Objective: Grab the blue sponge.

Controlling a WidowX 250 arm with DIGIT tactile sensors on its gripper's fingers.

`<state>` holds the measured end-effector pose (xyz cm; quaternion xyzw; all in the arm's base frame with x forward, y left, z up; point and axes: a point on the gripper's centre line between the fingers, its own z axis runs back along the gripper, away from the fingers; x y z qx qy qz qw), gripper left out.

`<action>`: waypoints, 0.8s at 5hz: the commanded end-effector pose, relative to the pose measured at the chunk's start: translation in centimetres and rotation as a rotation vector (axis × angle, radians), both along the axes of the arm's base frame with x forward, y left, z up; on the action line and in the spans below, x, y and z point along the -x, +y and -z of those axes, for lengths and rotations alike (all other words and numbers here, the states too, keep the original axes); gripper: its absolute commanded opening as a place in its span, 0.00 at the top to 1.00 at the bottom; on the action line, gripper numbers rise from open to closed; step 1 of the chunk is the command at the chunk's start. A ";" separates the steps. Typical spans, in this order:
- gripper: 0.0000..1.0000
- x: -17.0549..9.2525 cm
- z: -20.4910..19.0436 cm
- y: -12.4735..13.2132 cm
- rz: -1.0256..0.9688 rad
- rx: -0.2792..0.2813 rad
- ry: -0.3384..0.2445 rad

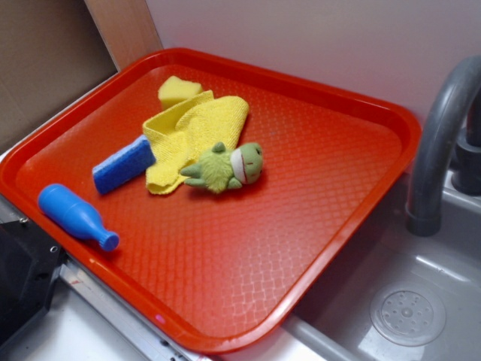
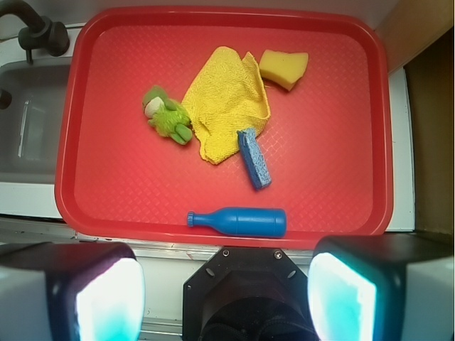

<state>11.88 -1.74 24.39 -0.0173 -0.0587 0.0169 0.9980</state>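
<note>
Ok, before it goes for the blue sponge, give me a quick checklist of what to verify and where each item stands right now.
1. Target found: blue sponge lies on the red tray: ok.
2. Not confused with the blue bottle toy, which lies nearer the gripper: ok.
3. Jaws spread wide, nothing between them: ok.
4. Sponge top uncovered: ok.
5. Clear sides: one end touches or overlaps the yellow cloth: not ok.
6. Gripper over the sponge: set back beyond the tray's near rim: not ok.
</note>
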 end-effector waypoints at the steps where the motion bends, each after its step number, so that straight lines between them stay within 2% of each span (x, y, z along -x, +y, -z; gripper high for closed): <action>1: 0.00 0.0 0.0 0.0 0.000 0.000 0.000; 2: 0.00 -2.6 1.9 -0.7 0.052 -0.019 -0.041; 3: 0.00 -4.9 3.5 -0.7 0.055 -0.039 -0.056; 4: 0.00 -7.0 7.0 0.0 0.100 -0.057 -0.042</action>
